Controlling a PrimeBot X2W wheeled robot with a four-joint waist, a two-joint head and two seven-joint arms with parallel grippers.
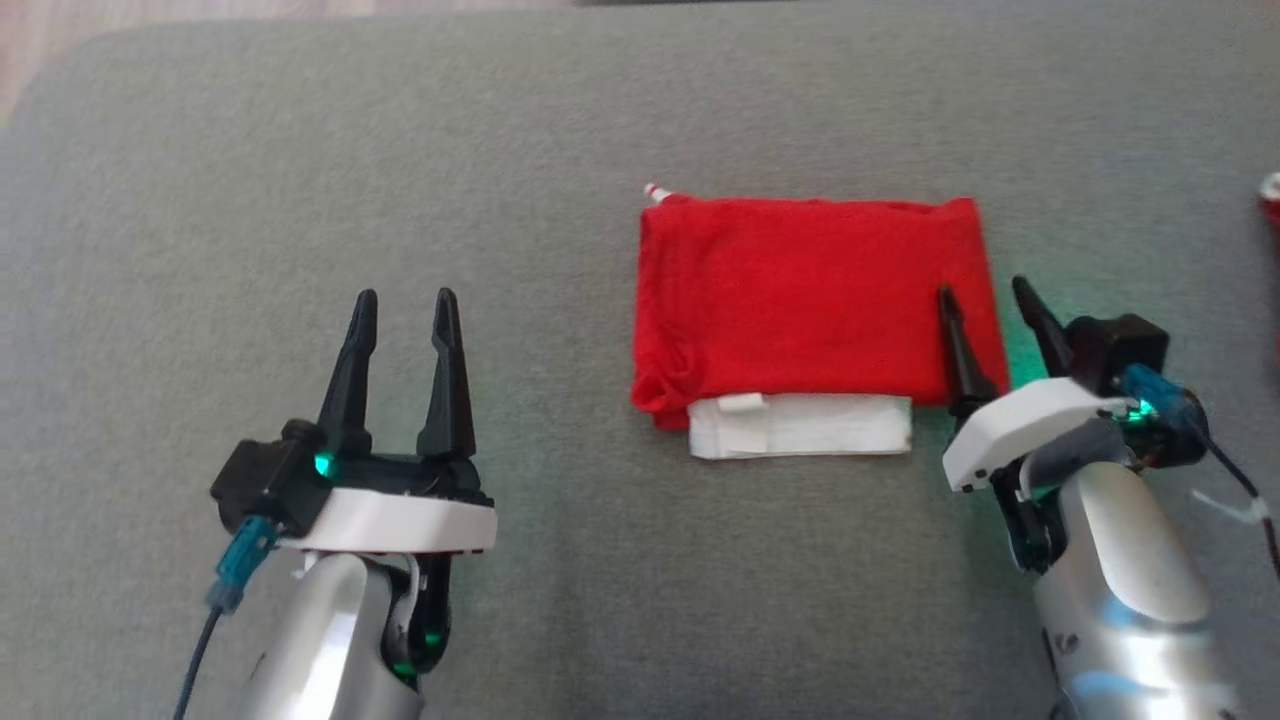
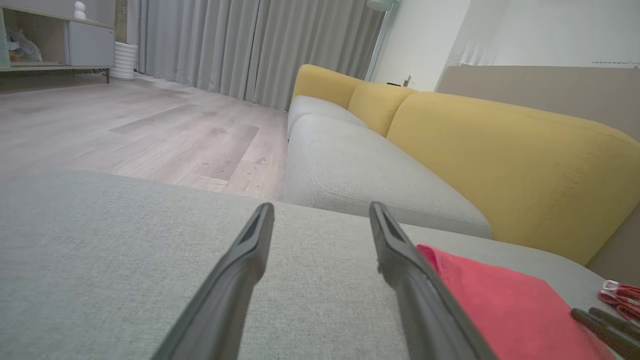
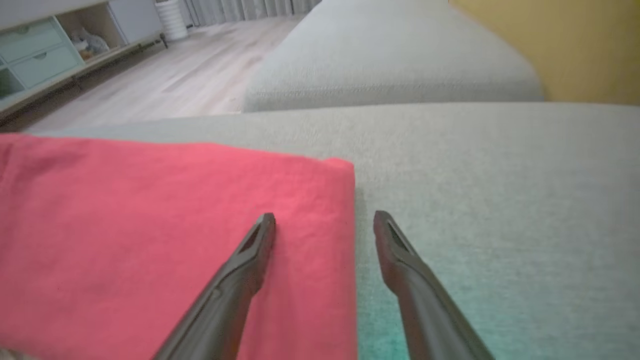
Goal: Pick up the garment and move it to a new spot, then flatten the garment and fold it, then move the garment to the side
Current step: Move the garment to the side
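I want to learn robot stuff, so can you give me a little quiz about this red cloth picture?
1. True or false: the red garment lies folded on the grey cushion.
2. Fill in: the left gripper is ___ (open or shut).
3. Which one has one finger over the garment and the other over the cushion? A: left gripper. B: right gripper.
Key: 1 true; 2 open; 3 B.

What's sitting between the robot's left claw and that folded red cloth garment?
Nothing: only bare grey upholstery separates the open left gripper from the folded red garment, as the head view shows.
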